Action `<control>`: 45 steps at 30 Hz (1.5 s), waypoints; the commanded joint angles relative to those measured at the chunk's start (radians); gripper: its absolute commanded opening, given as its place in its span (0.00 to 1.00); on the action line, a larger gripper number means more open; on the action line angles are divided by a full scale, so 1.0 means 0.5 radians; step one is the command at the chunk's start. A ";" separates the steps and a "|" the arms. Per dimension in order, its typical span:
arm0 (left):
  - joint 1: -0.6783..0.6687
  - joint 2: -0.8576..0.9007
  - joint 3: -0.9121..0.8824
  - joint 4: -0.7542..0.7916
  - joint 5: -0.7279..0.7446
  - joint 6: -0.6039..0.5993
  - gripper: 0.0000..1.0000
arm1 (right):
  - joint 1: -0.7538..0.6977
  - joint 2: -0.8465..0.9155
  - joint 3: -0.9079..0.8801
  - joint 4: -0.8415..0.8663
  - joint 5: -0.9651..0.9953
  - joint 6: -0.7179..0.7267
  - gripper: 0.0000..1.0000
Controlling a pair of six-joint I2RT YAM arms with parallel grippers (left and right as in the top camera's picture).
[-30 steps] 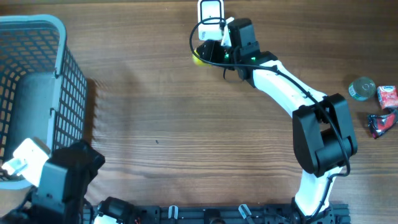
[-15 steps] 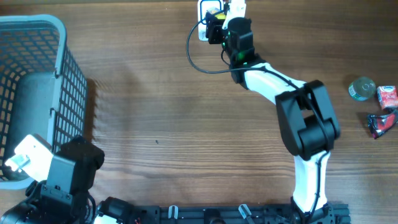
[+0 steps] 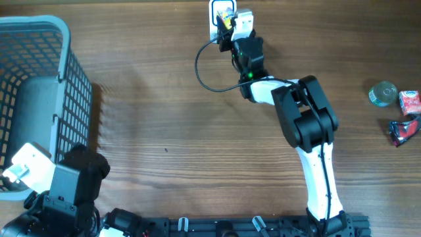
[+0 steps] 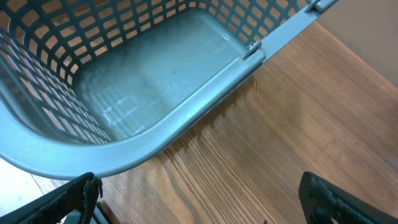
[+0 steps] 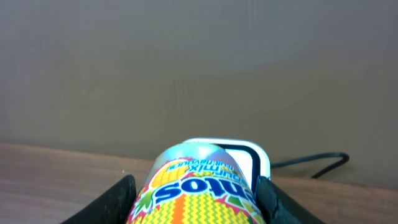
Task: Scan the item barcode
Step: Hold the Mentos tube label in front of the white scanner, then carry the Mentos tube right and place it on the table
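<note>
The item (image 5: 202, 186) is a round container with a yellow, green and orange printed label, and my right gripper (image 5: 196, 200) is shut on it, one black finger (image 5: 118, 199) on each side. Its silver end points at the white barcode scanner (image 5: 254, 157) just behind it. In the overhead view the item (image 3: 227, 20) shows as a yellow patch against the scanner (image 3: 218, 9) at the table's far edge, with my right gripper (image 3: 233, 26) reaching there. My left gripper (image 4: 202, 210) stands open over the rim of the basket, with nothing between its fingers.
A grey-blue mesh basket (image 3: 62, 59) fills the left side, its rim (image 4: 205, 106) close to my left gripper. A black cable (image 3: 199, 66) loops from the scanner. At the right edge lie a small can (image 3: 382, 93), a red carton (image 3: 409, 100) and a dark wrapper (image 3: 402, 130).
My right arm has swung the item forward to the scanner and turned its wrist. The left arm has barely shifted.
</note>
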 commanded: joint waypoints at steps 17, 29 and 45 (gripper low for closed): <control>0.015 -0.005 -0.026 0.005 -0.072 -0.033 1.00 | 0.002 0.185 0.251 0.106 -0.043 -0.172 0.45; 0.015 -0.005 -0.026 -0.003 -0.072 -0.033 1.00 | 0.002 0.075 0.251 0.047 -0.041 -0.455 0.50; 0.015 -0.005 -0.026 -0.002 -0.045 -0.034 1.00 | -0.491 -1.229 0.251 -2.152 0.364 -0.192 0.50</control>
